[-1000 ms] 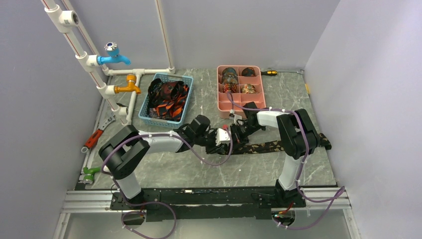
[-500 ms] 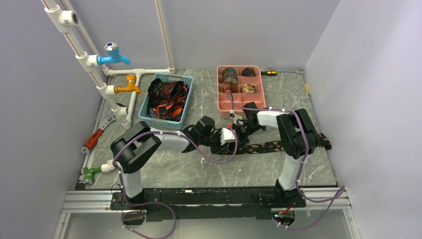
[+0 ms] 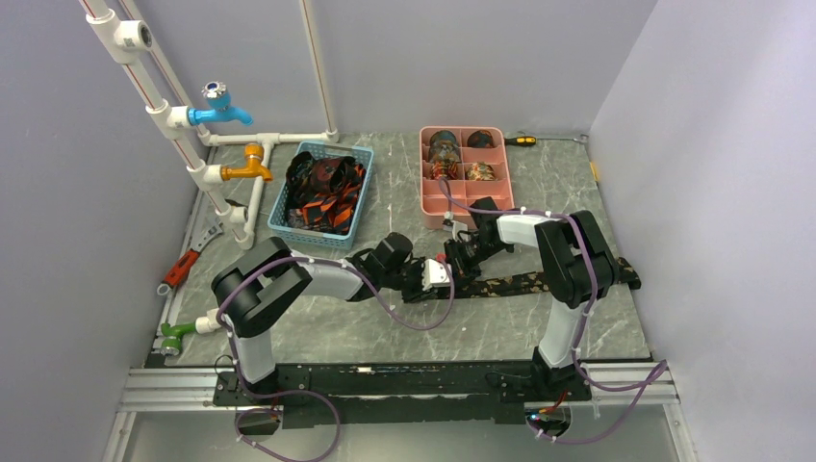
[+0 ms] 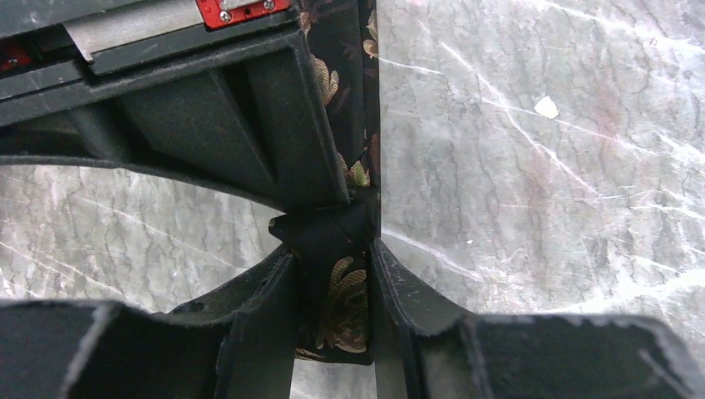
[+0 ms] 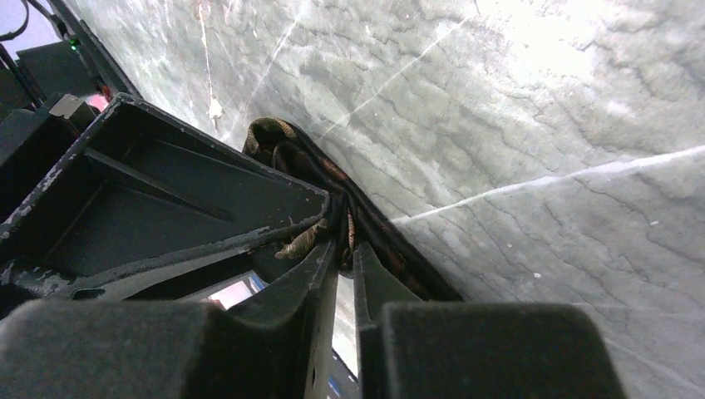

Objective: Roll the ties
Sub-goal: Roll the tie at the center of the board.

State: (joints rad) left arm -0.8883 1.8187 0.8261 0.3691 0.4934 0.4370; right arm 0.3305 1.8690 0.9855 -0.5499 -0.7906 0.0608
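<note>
A dark tie (image 3: 539, 282) with a gold pattern lies flat across the right half of the table, and both grippers meet at its left end. My left gripper (image 3: 436, 274) (image 4: 331, 249) is part open around the folded end of the tie (image 4: 345, 303). From there the strip runs up and away past the right gripper's finger (image 4: 208, 108). My right gripper (image 3: 460, 258) (image 5: 345, 245) has its jaws nearly together, with the tie's (image 5: 283, 145) layered edge pinched between the tips. Loose ties (image 3: 322, 192) fill a blue basket. Rolled ties (image 3: 444, 147) sit in a pink tray.
The blue basket (image 3: 318, 146) stands at the back left and the pink divided tray (image 3: 423, 183) at the back middle. White pipes with a blue tap (image 3: 219, 108) and an orange tap (image 3: 248, 166) line the left side. A red-handled tool (image 3: 183, 265) and a screwdriver (image 3: 521, 141) lie near the walls.
My left arm has lowered its gripper slightly beside the right gripper at the tie's end. The right arm has stayed in place.
</note>
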